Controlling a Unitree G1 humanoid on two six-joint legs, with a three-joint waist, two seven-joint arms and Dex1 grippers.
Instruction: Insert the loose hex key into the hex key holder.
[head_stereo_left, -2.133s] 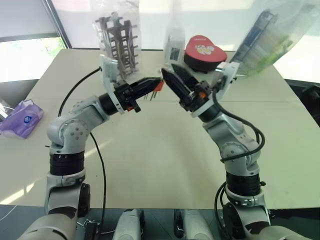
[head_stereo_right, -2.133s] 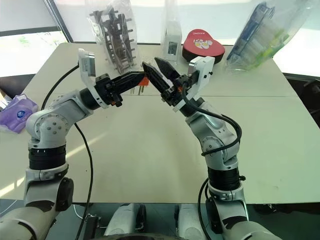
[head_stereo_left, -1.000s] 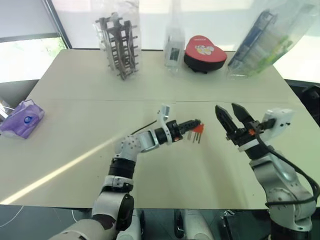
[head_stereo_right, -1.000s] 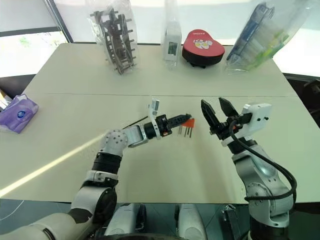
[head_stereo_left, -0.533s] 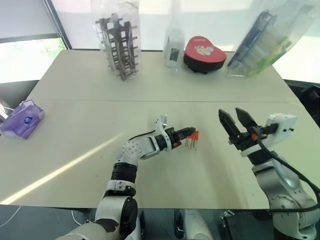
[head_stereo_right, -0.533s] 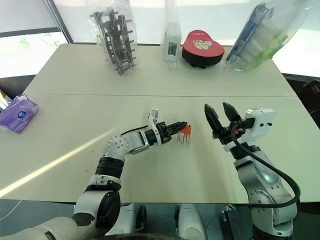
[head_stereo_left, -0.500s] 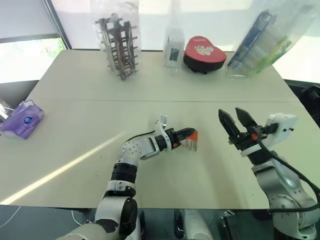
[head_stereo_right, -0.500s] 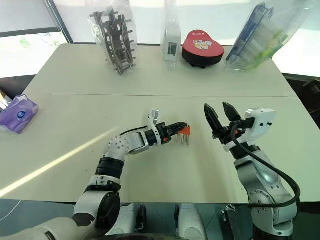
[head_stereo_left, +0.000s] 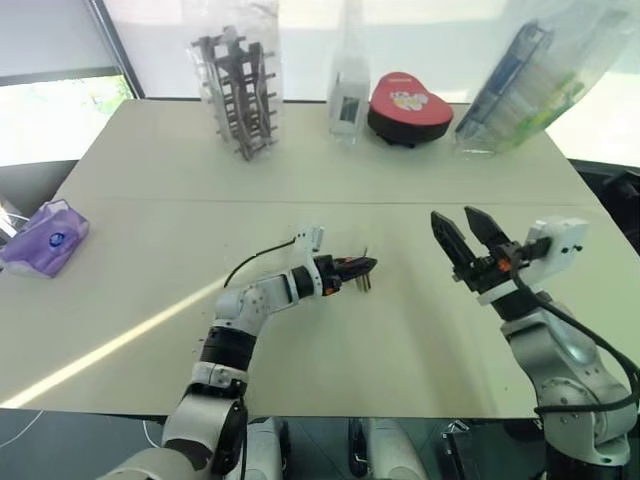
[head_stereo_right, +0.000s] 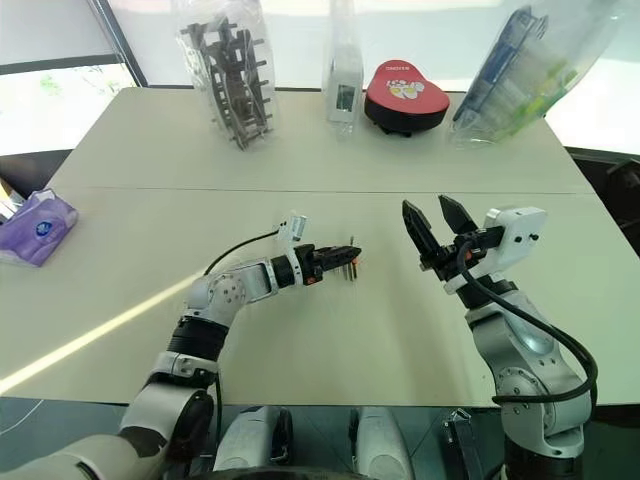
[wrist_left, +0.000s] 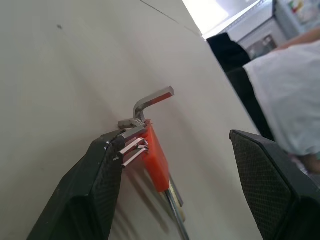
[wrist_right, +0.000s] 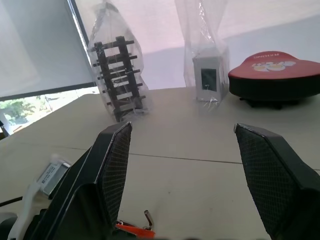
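Pale tabletop (head_stereo_left: 420, 330) bears the orange hex key holder (wrist_left: 156, 160), grey keys protruding, between the spread left end effector (wrist_left: 180, 200).

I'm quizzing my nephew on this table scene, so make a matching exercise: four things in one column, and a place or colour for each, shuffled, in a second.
Things:
1. hex key holder
2. heart-shaped box
3. tissue pack
4. grey rack in plastic wrap

Descriptions:
A. purple, at the table's left edge
B. far edge, left of the heart box
C. orange, lying by the left hand
D. red lid, far edge

Pairs: 1-C, 2-D, 3-A, 4-B
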